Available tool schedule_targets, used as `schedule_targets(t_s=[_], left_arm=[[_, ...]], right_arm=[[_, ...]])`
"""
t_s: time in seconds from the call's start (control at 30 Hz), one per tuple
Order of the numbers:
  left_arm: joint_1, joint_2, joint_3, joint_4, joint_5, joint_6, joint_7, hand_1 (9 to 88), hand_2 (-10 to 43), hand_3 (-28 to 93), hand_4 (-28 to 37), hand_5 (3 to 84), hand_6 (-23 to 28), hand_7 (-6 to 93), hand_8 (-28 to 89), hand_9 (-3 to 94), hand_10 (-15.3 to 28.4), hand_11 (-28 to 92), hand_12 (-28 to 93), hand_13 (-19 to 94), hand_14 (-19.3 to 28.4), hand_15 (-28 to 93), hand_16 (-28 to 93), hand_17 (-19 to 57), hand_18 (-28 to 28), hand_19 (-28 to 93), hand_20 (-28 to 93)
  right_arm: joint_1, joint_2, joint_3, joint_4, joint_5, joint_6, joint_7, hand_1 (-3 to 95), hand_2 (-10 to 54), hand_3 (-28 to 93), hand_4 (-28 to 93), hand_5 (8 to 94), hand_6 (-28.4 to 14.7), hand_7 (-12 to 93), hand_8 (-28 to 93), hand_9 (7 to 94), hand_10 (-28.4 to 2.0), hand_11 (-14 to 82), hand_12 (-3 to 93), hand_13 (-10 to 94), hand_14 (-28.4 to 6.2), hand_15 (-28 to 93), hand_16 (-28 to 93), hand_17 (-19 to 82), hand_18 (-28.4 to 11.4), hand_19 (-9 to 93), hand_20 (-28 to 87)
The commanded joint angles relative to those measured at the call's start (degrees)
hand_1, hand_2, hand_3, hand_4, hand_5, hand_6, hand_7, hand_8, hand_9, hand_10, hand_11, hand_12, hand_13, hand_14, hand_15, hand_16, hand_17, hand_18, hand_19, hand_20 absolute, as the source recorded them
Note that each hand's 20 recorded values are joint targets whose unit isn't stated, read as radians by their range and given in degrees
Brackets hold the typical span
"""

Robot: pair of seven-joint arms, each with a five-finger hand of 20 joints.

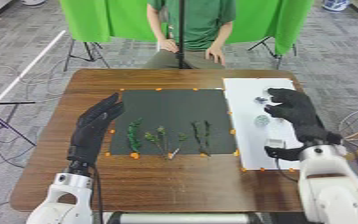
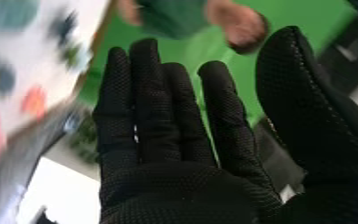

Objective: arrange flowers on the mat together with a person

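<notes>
In the head view, the right hand (image 1: 291,112) is over the white sheet (image 1: 243,90), open and holding nothing visible. A small bluish flower (image 1: 261,100) and a pale green round piece (image 1: 262,121) lie beside its fingers. The left hand (image 1: 94,122) is open over the left edge of the dark mat (image 1: 158,105). Green stems lie on the mat's near half: a leafy one (image 1: 134,135), a branching one (image 1: 162,139) and a slender pair (image 1: 201,136). In the right wrist view, the right hand (image 2: 180,182) has straight fingers; an orange flower (image 2: 33,101) lies past them.
Brown tabletop (image 1: 158,182) surrounds the mat and the sheet, with orange tape (image 1: 135,155) along the mat's edges. A small white block (image 1: 276,143) is beside the right hand's thumb. Black stands and a green curtain (image 1: 91,20) are behind the table.
</notes>
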Motion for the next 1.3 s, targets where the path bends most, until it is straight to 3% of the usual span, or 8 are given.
schedule_targets(t_s=[0.03, 0.2, 0.37, 0.53, 0.73, 0.87, 1.07, 1.3], left_arm=[[0.9, -0.03, -0.12, 0.4, 0.02, 0.59, -0.7, 30.0, -8.8, 63, -16.1, 42.3, 2.6, 10.9, -5, 41.2, 12.2, 14, 14, 31, 16.5, 10, 5, -0.8, 14.0, 5, 16], [1.0, 0.11, -0.2, 0.42, -0.09, 0.72, -0.79, 30.2, -8.8, 63, -16.2, 42.3, 2.7, 10.9, -6, 41.3, 12.0, 14, 14, 31, 16.5, 10, 5, -0.7, 14.1, 5, 16], [0.8, -0.04, -0.07, 0.76, -0.02, 0.2, -0.77, 30.3, -8.8, 63, -16.0, 42.2, 2.7, 10.9, -5, 41.3, 12.0, 14, 14, 31, 16.5, 10, 5, -0.7, 14.0, 5, 16], [0.8, 0.02, -0.29, 0.8, -0.05, -0.15, -0.78, 30.1, -8.9, 63, -15.7, 42.2, 2.6, 10.9, -6, 41.1, 12.0, 14, 14, 31, 16.4, 10, 5, -0.6, 14.0, 5, 16], [0.8, -0.34, -0.14, 0.94, -0.04, -0.54, -0.84, 30.1, -9.0, 63, -15.8, 42.0, 2.6, 10.7, -5, 41.0, 11.9, 13, 14, 31, 16.4, 10, 5, -0.7, 14.1, 5, 16], [0.6, -0.57, -0.18, 1.17, 0.12, -1.81, -0.77, 30.0, -9.2, 63, -15.7, 42.0, 2.6, 10.6, -5, 40.9, 12.0, 13, 14, 31, 16.4, 10, 5, -0.6, 14.1, 5, 16], [0.8, -0.51, -0.43, 1.07, 0.06, -1.2, -0.78, 30.0, -9.2, 63, -15.7, 41.9, 2.6, 10.6, -5, 40.9, 12.0, 13, 14, 31, 16.4, 9, 5, -0.7, 14.1, 4, 16], [0.7, -0.57, -0.34, 1.28, 0.02, -1.65, -0.9, 30.0, -9.3, 63, -15.8, 41.9, 2.6, 10.5, -5, 40.8, 11.9, 13, 14, 31, 16.4, 9, 5, -0.7, 14.1, 4, 16]], right_arm=[[7.5, 5.1, -0.4, 1.2, -23.4, -12.7, 3.8, 44.3, -9.5, 75, -28, 48.4, -1.2, 23, -12, 48.2, -14.6, 20.5, 19.8, 56, -11.3, 38, 18, 31, -14.0, 62, 37], [10.1, 6.8, -2.8, 3.8, -30.0, -16.8, 3.7, 45.2, -9.5, 73, -28, 50.8, -1.9, 22, -12, 54.8, -15.6, 21.2, 20.2, 63, -10.6, 47, 18, 35, -16.1, 71, 38], [12.5, 6.9, -5.5, 8.1, -35.2, -18.9, 2.5, 45.1, -9.5, 70, -28, 54.2, -0.8, 20, -11, 60.7, -15.2, 21.8, 19.9, 67, -10.7, 49, 18, 37, -17.3, 74, 39], [14.2, 6.1, -7.8, 12.0, -37.6, -18.9, 1.7, 45.9, -9.5, 68, -28, 59.8, 1.0, 19, -11, 69.3, -14.5, 20.5, 19.6, 74, -8.8, 49, 20, 42, -17.6, 79, 40], [16.2, 5.1, -9.7, 15.5, -39.7, -19.9, 2.1, 45.7, -9.5, 69, -28, 60.0, 1.1, 18, -11, 70.9, -14.1, 19.6, 19.5, 77, -7.9, 49, 22, 44, -17.4, 81, 40], [16.8, 5.0, -10.5, 18.0, -42.9, -19.8, 1.2, 45.8, -9.5, 68, -28, 59.7, 1.3, 17, -11, 73.1, -13.4, 18.8, 19.1, 79, -6.5, 49, 23, 46, -17.3, 83, 40], [16.8, 4.5, -10.9, 20.1, -47.6, -20.5, 0.3, 45.1, -9.5, 68, -28, 58.6, 1.4, 17, -11, 73.9, -13.2, 18.8, 19.3, 81, -5.9, 48, 23, 48, -16.4, 84, 38], [15.7, 3.6, -10.8, 21.7, -50.1, -23.2, -0.6, 40.7, -9.5, 68, -28, 55.6, 0.2, 15, -10, 72.7, -13.5, 18.3, 19.4, 81, -5.8, 46, 25, 48, -16.0, 85, 36]])
